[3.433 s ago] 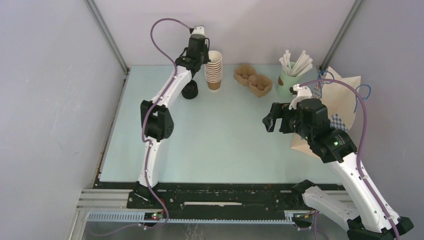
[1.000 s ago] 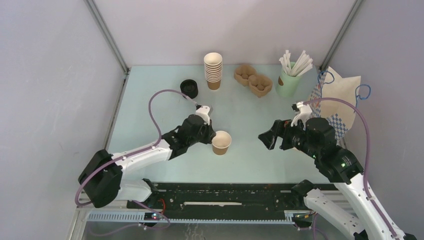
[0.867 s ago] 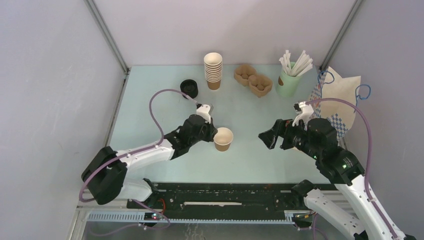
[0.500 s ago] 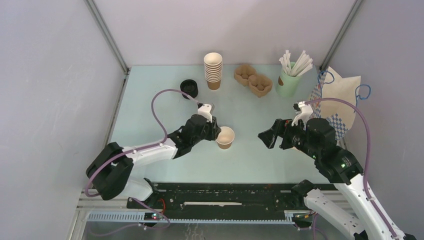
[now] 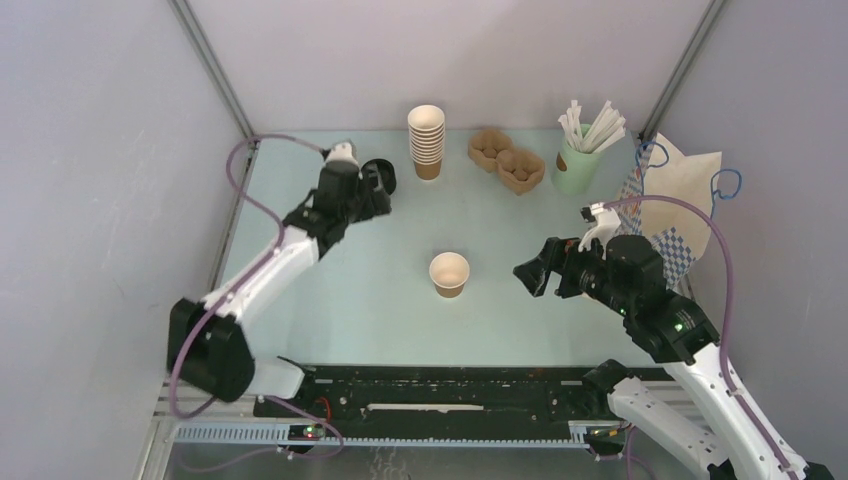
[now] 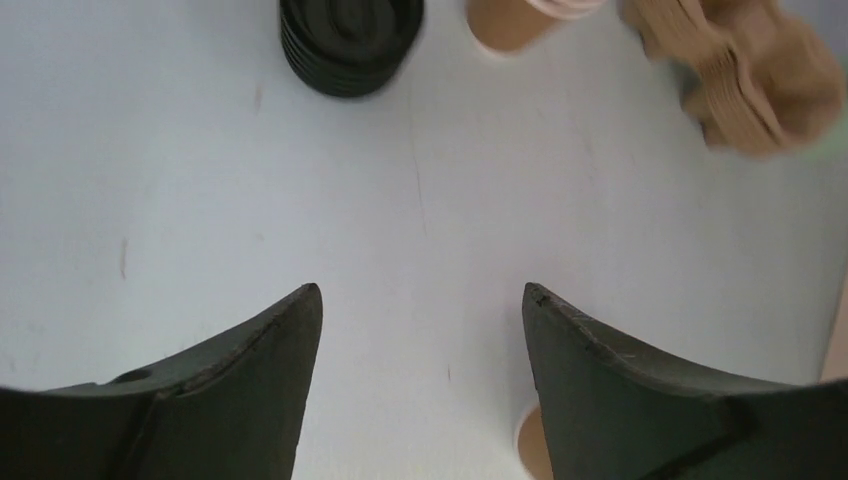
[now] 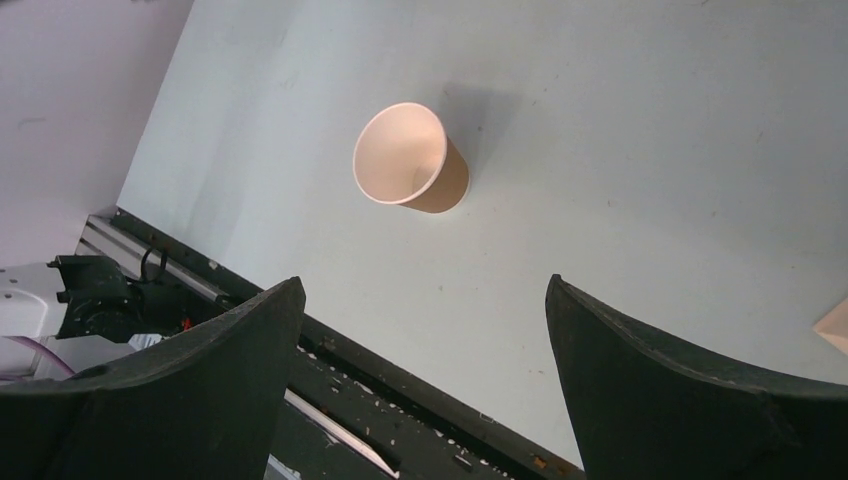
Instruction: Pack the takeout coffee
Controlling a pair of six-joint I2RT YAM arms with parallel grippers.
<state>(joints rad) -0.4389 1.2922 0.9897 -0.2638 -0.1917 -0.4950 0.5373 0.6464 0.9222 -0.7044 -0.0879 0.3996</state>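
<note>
Start with the overhead view, since it alone gives you the whole table. The paper bag leans at the 3 o'clock edge. Along the 12 o'clock edge stand the stack of cups, the pulp tray and the green cup with its white straws. The takeout coffee stands upright and alone near the table's middle, a little toward 6 o'clock, touching neither arm.

Your left gripper hangs at the cup's 10 o'clock, well apart from it and just beside the black lids. Your right gripper sits at the cup's 3 o'clock, near it but apart.

The wrist views settle what the overhead cannot. The left wrist camera shows the left gripper with its fingers spread over bare table, holding nothing. The black lids lie at 11 o'clock in that view, and the pulp tray at 1 o'clock. The right wrist camera shows the right gripper with its fingers wide apart, and the takeout coffee at 12 o'clock beyond them, its white inside showing.

Half a second ago the left gripper was pressed against the cup's 9 o'clock side. It has since let go and pulled away toward the lids. The cup has stayed upright in nearly the same spot, and the right gripper has hardly shifted.
</note>
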